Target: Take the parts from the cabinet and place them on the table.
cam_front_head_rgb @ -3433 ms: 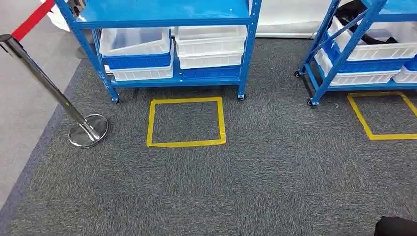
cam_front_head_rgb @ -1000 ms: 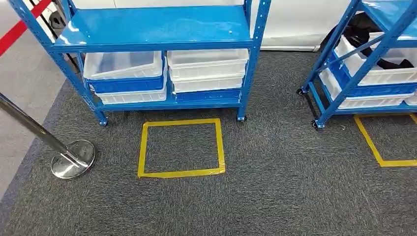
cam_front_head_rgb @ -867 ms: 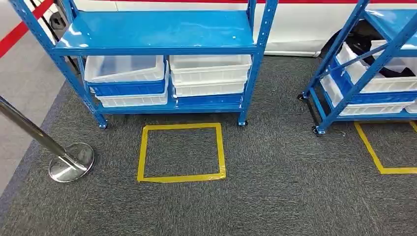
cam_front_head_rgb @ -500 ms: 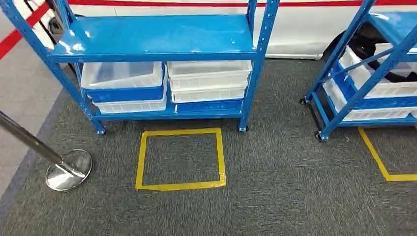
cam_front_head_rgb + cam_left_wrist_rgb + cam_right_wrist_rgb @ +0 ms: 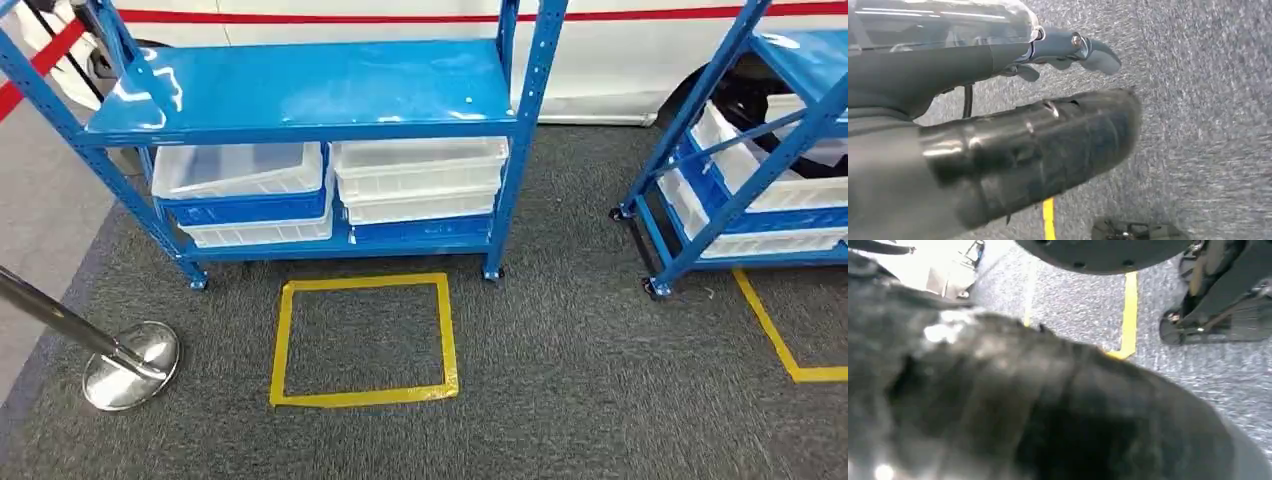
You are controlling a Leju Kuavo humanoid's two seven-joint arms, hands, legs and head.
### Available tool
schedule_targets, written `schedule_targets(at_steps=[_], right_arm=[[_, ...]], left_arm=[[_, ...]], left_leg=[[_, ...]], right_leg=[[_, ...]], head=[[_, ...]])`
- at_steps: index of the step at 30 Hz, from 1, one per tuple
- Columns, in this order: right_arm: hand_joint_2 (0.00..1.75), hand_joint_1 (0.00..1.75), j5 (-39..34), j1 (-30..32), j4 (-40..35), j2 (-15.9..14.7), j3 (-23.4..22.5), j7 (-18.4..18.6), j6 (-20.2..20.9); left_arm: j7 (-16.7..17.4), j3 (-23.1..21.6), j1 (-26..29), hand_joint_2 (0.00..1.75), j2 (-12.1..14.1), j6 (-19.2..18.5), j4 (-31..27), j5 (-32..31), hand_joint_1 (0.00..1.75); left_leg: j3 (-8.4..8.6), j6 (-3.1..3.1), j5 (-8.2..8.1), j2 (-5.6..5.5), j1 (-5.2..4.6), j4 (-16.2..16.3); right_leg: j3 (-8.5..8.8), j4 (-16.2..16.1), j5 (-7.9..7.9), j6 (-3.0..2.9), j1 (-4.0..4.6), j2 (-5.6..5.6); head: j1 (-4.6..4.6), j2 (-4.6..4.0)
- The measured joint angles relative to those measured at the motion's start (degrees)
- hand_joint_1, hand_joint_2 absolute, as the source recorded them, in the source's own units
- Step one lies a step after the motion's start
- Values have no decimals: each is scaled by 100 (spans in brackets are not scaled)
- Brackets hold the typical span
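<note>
— Carpet nearest us, grey, with a yellow tape square marked on it. Why there?

— It lies directly in front of the blue cabinet, so I judge it a standing mark: feet inside it should bring the shelves within arm's reach. A second tape mark lies before the other rack for the same reason, I think.

— And the hands?

— The left hand hangs over the carpet, a dark blurred shape up close; whether its fingers are apart or together I cannot tell. The right hand is blurrier, and I cannot tell there either. Neither plainly holds anything.

— Where are the parts?

— Presumably in the cabinet. Its lower shelf carries stacked white and blue bins, the left top bin sitting tilted on its stack. Their contents are hidden from this angle, and the shelf above carries nothing visible.

— That chrome post?

— A barrier stanchion at the carpet's left edge, its red belt running beside the cabinet, likely to fence off the work area. Beyond everything, a white panel with a red stripe.
</note>
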Motion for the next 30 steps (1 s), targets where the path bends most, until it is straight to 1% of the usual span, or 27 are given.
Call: schedule_targets(at_steps=[1,2,3,4,6,7,8,9,10,11,12,13,14,15,16,17,18,19,21,22,23,24,25,27,28,29,30], right_arm=[[0,0,2,16,2,-2,0,0,4],[0,0,7,-1,2,-4,0,-9,4],[0,0,11,-5,2,-4,0,-9,4],[0,0,11,-5,2,-4,0,-9,7],[0,0,17,-9,2,-4,0,-9,13],[0,0,20,-9,2,-4,0,-9,13],[0,0,22,-8,2,-4,0,-9,13],[0,0,24,1,2,-4,0,-9,13],[0,0,28,14,2,-4,0,-9,13],[0,0,35,26,2,-4,0,-9,13],[0,0,37,45,2,-7,0,-9,13],[0,0,37,45,4,-13,-2,-9,15],[0,0,39,19,2,-13,-2,-9,13],[0,0,44,6,2,-13,-2,-9,13],[0,0,50,19,2,-18,-4,2,11],[0,0,50,26,2,-13,-4,4,13],[0,0,52,35,2,-11,-4,7,13],[0,0,52,31,2,-11,-4,4,13],[0,0,52,6,4,-11,-4,7,17],[0,0,52,6,4,-11,-4,9,20],[0,0,55,5,4,-9,-4,15,20],[0,0,55,7,4,-9,-4,20,20],[0,0,57,8,4,-11,-4,22,17],[0,0,72,26,4,-11,-4,24,17],[0,0,74,43,4,-11,-4,24,17],[0,0,76,17,4,-11,-4,22,17],[0,0,83,-17,4,-9,-4,22,17]], left_arm=[[-2,2,15,0,0,0,0,7,0],[-6,4,18,0,-2,0,0,7,0],[-7,4,11,0,-2,2,0,7,0],[-7,4,0,0,0,4,0,7,0],[-7,4,-10,0,0,9,0,7,0],[-7,4,-9,0,0,9,0,7,0],[-4,4,-10,0,2,9,0,7,0],[-4,4,-3,0,2,9,0,7,0],[-2,4,6,0,2,9,0,7,0],[2,7,16,0,0,9,0,7,0],[2,7,29,0,-4,9,0,7,0],[2,11,7,0,-11,9,2,7,0],[6,9,-9,0,-11,9,2,7,0],[9,11,-16,0,-9,9,2,7,0],[9,11,-9,0,-9,9,2,7,0],[11,11,-15,0,-7,7,2,7,0],[11,11,-11,0,2,7,2,7,0],[11,13,-26,0,2,9,2,7,0],[11,13,-40,0,4,-2,2,7,0],[11,13,-41,0,4,-7,2,7,0],[9,13,-39,0,4,-9,2,2,0],[9,13,-33,0,4,-9,2,2,0],[11,15,-15,0,4,-9,2,0,0],[11,17,6,0,20,-9,2,2,0],[13,22,20,0,20,-9,2,0,0],[13,24,-3,0,20,-9,2,0,0],[13,22,-9,0,20,-9,2,-2,0]], left_leg=[[60,50,49,-3,12,2],[178,76,54,-5,38,-37],[230,111,54,13,40,-64],[243,142,39,11,40,-69],[250,171,0,13,33,-68],[263,171,-29,12,30,-66],[297,166,-60,10,30,-65],[351,157,-100,2,30,-65],[417,150,-142,-3,28,-66],[491,137,-189,-4,23,-66],[499,125,-232,1,34,-80],[554,106,-237,-7,24,-82],[512,55,-266,0,32,-93],[549,11,-286,7,32,-135],[614,-28,-211,2,16,-36],[661,-58,-238,-3,1,-21],[666,-64,-318,8,16,69],[566,-91,-412,5,15,269],[77,-127,-751,5,47,999],[-178,-176,-892,6,65,1334],[-354,-202,-892,7,79,1502],[-398,-222,-712,8,95,1402],[-339,-234,-421,9,109,1091],[-74,-242,298,20,125,121],[-83,-229,201,31,99,118],[-93,-183,-74,59,47,58],[-68,-94,116,56,46,56]], right_leg=[[-8,68,58,29,5,0],[5,105,4,55,13,-1],[3,203,-72,76,-9,-15],[-129,432,-234,95,-10,-27],[-627,1190,-615,140,-25,-31],[-860,1494,-712,148,-25,-34],[-979,1566,-637,154,-25,-36],[-966,1383,-409,147,-24,-37],[-862,1024,-98,125,-22,-37],[-700,522,278,76,-11,-37],[-605,170,474,12,23,-46],[-675,244,219,-5,70,-50],[-665,52,129,-42,105,-40],[-619,17,292,-100,106,-39],[-589,-3,317,-142,102,-40],[-484,-46,317,-165,38,-30],[-351,-109,324,-183,18,-59],[-301,-133,306,-214,4,-62],[-270,-136,258,-235,-4,-61],[-245,-136,219,-235,-6,-59],[-203,-135,178,-225,-9,-54],[-139,-135,132,-207,-17,-44],[-65,-134,78,-186,-27,-36],[93,-134,-47,-130,-44,-39],[137,-142,-82,-94,-42,-46],[110,-126,-107,-53,-42,-35],[124,-130,-158,9,-38,-45]], head=[[4,0],[2,0],[9,0],[13,0],[7,0],[11,0],[9,0],[11,0],[9,0],[11,0],[13,0],[2,0],[22,0],[0,0],[6,0],[7,0],[7,0],[-24,0],[-33,0],[-31,0],[-35,0],[-31,0],[-35,0],[-33,0],[-22,0],[-57,0],[-46,0]])
